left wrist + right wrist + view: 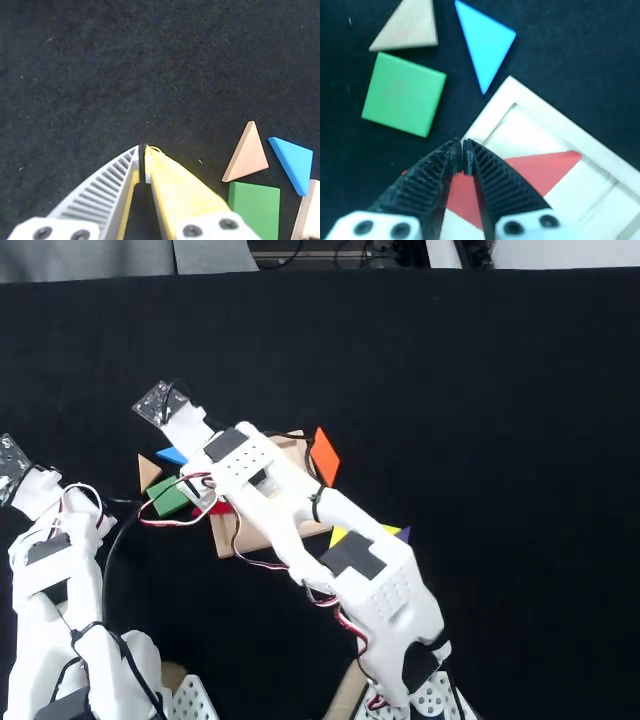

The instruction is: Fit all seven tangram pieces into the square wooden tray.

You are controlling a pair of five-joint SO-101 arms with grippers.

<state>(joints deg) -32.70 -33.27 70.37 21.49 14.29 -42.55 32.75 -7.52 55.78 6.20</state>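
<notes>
Black cloth (500,390) covers the whole surface; left and right jaws both together

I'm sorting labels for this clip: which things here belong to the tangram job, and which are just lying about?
Belong to the job: wooden tray, red piece, green square, blue triangle, tan triangle, orange piece, yellow triangle, purple piece.

Just there: black table cover, grey cloth behind the table.
</notes>
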